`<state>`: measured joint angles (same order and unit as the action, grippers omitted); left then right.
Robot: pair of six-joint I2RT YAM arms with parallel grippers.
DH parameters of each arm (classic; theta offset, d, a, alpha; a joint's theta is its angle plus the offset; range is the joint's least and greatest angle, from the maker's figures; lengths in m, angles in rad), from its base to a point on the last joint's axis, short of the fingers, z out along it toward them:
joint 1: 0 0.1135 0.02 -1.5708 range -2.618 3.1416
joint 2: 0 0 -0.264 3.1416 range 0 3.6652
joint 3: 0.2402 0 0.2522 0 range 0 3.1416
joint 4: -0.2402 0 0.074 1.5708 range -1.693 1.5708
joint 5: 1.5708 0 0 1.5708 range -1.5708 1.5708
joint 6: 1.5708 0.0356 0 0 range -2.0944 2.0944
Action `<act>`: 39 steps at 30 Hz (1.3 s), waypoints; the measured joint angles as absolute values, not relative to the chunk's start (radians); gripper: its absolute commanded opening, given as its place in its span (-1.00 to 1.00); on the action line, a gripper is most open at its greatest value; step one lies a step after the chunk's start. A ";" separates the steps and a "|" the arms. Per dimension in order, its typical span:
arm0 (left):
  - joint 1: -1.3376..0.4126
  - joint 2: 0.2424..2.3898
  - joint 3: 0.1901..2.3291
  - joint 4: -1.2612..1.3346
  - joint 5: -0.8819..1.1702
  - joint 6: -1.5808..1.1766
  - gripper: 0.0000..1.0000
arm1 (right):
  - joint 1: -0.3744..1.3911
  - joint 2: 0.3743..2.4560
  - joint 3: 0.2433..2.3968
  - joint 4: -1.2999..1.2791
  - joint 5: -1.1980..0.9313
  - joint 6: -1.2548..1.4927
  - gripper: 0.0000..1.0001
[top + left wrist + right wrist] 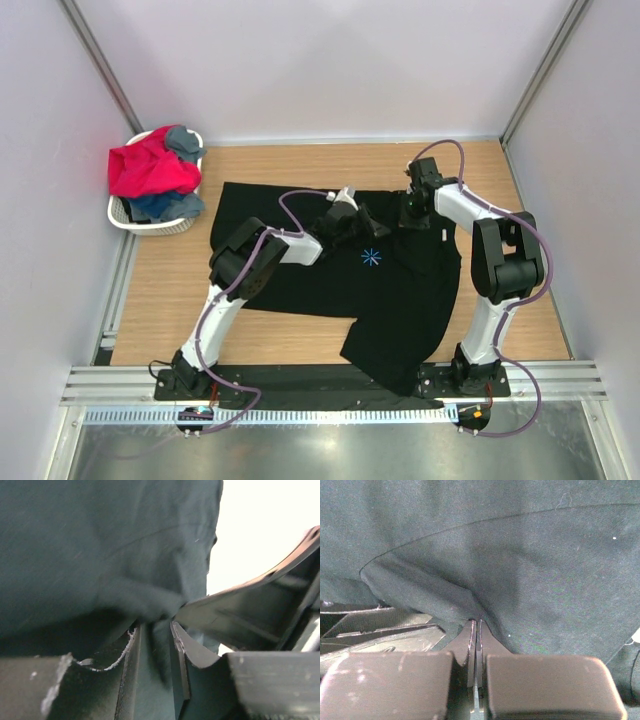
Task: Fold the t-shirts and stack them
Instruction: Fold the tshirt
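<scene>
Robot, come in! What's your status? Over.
Left gripper closing on large black cloth t-shirt. Right gripper shut on it. Shirt not folded yet. White plastic laundry basket off to the side, nothing blocking.

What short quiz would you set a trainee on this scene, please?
1. True or false: the basket is empty.
2. The print on the black tee is: A yellow, B light blue, C red.
3. Fill in: the left hand is closing on and the right hand pinches the ___.
Key: 1 false; 2 B; 3 black tee.
</scene>
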<state>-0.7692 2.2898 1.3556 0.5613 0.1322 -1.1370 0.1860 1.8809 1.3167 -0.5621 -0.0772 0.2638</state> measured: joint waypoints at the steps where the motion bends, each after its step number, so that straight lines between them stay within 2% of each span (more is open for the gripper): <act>1: -0.769 2.298 1.373 0.562 0.132 -1.136 -0.41 | 0.186 1.881 1.317 -0.562 -0.078 0.264 -0.97; 7: -0.770 2.356 1.461 0.565 0.131 -1.137 -0.45 | 0.186 1.881 1.317 -0.562 -0.083 0.263 -0.98; 10: -0.770 2.370 1.470 0.565 0.130 -1.139 -0.63 | 0.186 1.881 1.317 -0.562 -0.088 0.264 -0.98; 14: -0.770 2.370 1.470 0.559 0.124 -1.141 -1.00 | 0.186 1.881 1.316 -0.562 -0.089 0.264 -0.98; 19: -0.770 2.342 1.471 0.467 0.122 -1.147 -1.00 | 0.186 1.880 1.309 -0.565 -0.084 0.270 -0.80; 24: -0.773 2.267 1.516 0.272 0.104 -1.153 -1.00 | 0.187 1.871 1.309 -0.605 -0.041 0.290 -0.29; 39: -0.776 2.141 1.621 -0.246 0.023 -1.133 -1.00 | 0.181 1.676 1.149 -0.678 0.134 0.400 -0.25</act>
<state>-0.7761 2.1414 1.6215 -0.2459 0.0231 -1.1328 0.1814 1.6756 1.1492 -0.6781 0.1341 0.3996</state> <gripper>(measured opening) 0.007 0.375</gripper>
